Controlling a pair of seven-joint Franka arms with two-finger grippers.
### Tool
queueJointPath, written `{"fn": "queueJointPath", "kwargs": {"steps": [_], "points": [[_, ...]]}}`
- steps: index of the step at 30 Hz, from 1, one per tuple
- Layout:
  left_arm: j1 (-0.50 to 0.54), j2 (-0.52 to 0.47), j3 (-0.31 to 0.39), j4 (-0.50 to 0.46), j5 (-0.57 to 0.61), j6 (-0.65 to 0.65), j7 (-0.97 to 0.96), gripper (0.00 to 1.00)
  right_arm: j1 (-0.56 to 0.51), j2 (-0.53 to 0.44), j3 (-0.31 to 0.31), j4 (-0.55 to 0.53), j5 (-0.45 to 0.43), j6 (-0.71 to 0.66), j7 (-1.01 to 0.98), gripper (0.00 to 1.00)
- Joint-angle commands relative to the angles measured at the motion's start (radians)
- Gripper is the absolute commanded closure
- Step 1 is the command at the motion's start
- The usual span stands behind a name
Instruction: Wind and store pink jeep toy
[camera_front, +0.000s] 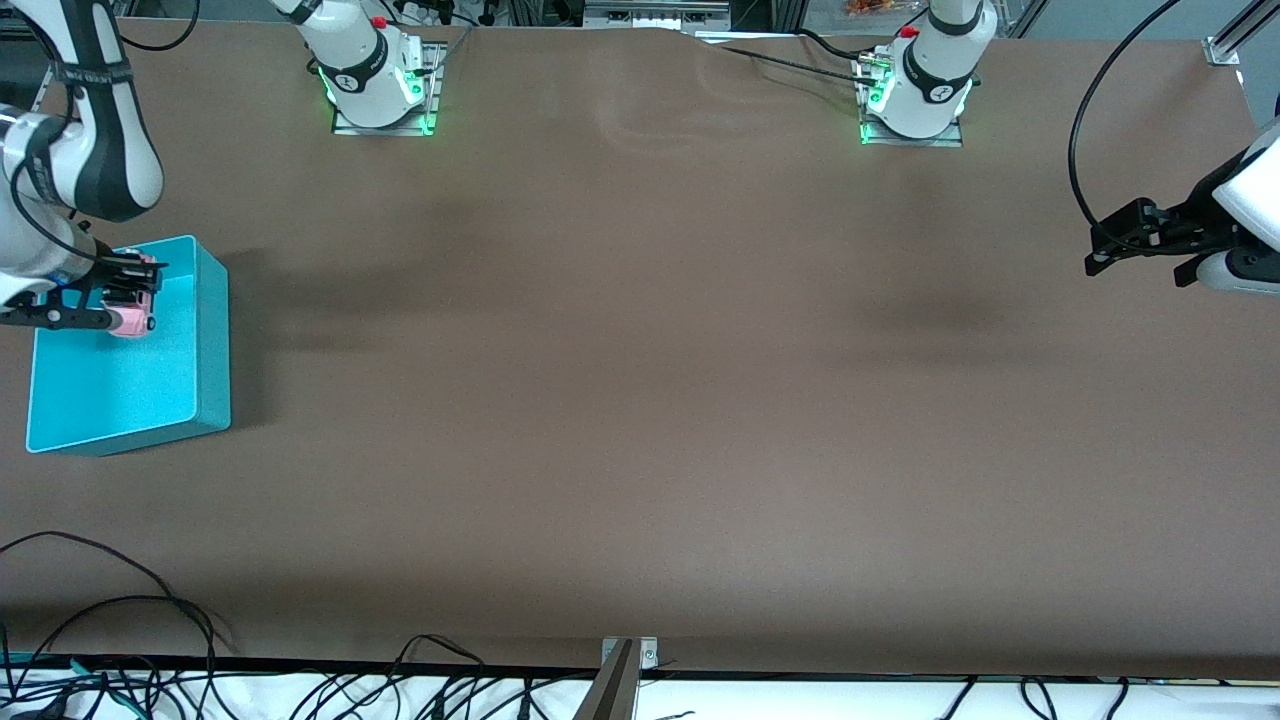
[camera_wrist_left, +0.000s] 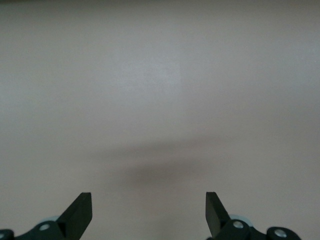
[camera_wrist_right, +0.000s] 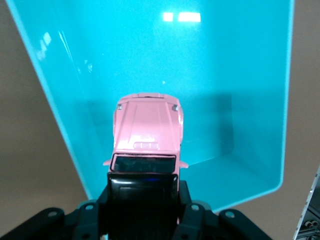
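Right gripper (camera_wrist_right: 142, 200) clamps the glossy boxy pink jeep toy (camera_wrist_right: 146, 130) over the smooth turquoise bin (camera_front: 205, 330); its wrist view shows the hood. Left gripper (camera_wrist_left: 149, 212) waits, fingers apart, over matte brown table (camera_front: 640, 400).

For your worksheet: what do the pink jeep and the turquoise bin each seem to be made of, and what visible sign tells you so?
The pink jeep toy, held over the bin by the right gripper, looks like painted metal or hard plastic: smooth and slightly glossy.
The turquoise bin looks like glossy moulded plastic: its floor mirrors the ceiling lights.
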Motion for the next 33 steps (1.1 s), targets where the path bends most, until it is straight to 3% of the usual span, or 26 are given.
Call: {"fn": "queueJointPath", "kwargs": {"steps": [1, 12, 22, 33], "points": [[0.005, 0.014, -0.002, 0.036, 0.009, -0.023, 0.000, 0.00, -0.008, 0.056, -0.001, -0.007, -0.029, 0.059, -0.017, 1.00], [0.005, 0.016, -0.002, 0.034, 0.009, -0.025, 0.000, 0.00, -0.003, 0.073, 0.015, -0.021, -0.026, 0.074, 0.055, 1.00], [0.004, 0.014, -0.002, 0.036, 0.009, -0.023, 0.000, 0.00, -0.003, 0.075, 0.131, -0.021, -0.022, 0.070, 0.231, 1.00], [0.004, 0.014, -0.002, 0.036, 0.009, -0.023, 0.000, 0.00, 0.000, 0.075, 0.185, -0.023, -0.014, 0.045, 0.239, 1.00]]}}
